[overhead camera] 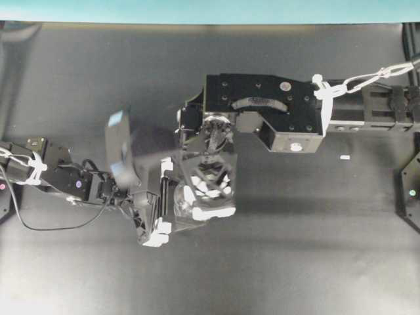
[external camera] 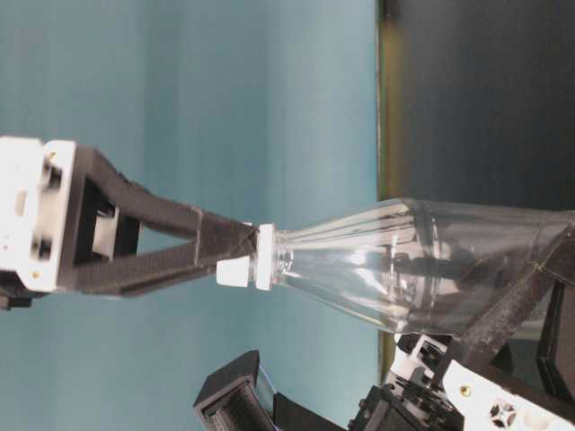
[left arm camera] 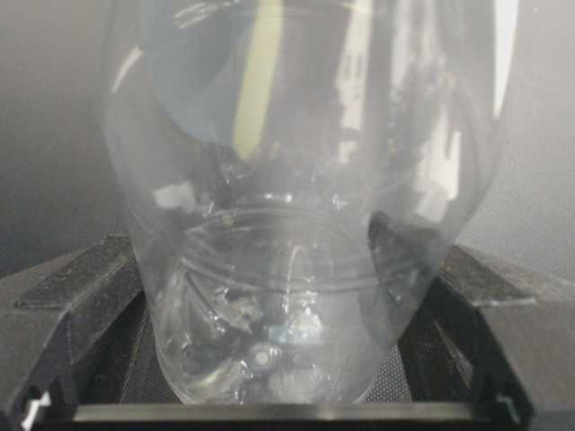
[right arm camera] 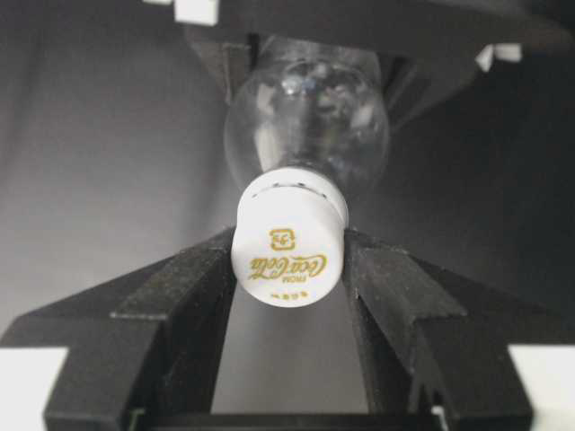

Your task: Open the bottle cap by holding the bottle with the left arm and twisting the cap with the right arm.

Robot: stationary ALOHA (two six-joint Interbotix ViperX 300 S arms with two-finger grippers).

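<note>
Right claw (right arm camera: 287, 269) pinching bottle cap (right arm camera: 287, 247), left claw (left arm camera: 287, 359) clamping bottle (left arm camera: 296, 224)

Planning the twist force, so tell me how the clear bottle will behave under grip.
The bottle looks empty and thin-walled, so probably light and apt to dent. Its smooth rounded body may slip or spin between the left gripper fingers while the right gripper turns the bottle cap.

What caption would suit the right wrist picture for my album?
Right pincer shut on the white cap of a clear bottle.
</note>
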